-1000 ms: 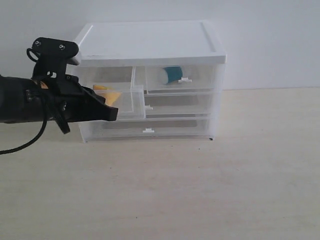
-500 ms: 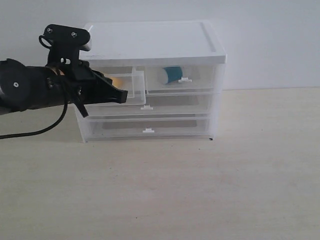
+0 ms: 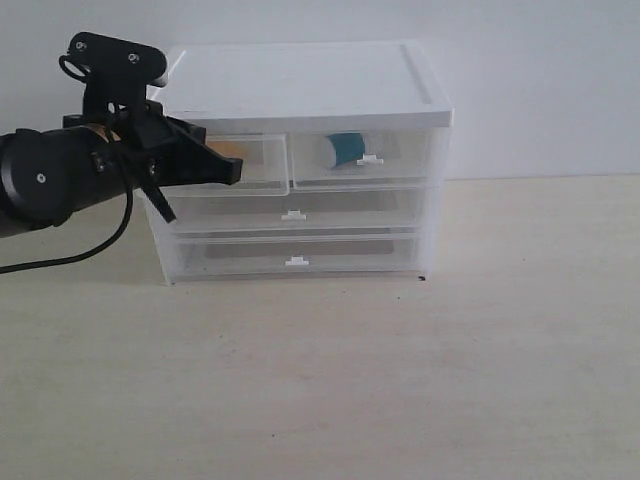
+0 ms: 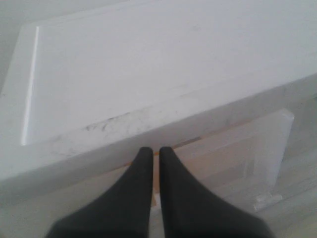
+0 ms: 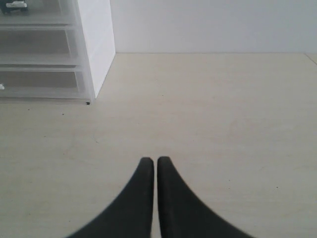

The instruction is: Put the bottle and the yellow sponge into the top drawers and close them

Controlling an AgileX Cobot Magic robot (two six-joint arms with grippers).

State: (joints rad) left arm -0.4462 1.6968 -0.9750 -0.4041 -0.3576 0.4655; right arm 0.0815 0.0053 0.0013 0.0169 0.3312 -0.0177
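Shut and empty on the left tool (image 3: 235,172), tips at the cabinet's (image 3: 300,85) top left drawer (image 3: 262,170) (yellow sponge (image 3: 228,148) inside); shut and empty too on the right tool (image 5: 155,159).

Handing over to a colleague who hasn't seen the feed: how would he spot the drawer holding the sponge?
Look at the white-topped cabinet of clear drawers on the table. Its top row has two half-width drawers; take the left one, at the tip of the black pincer. Unlike its neighbour with the blue-labelled bottle, it holds an orange-yellow sponge and juts out slightly.
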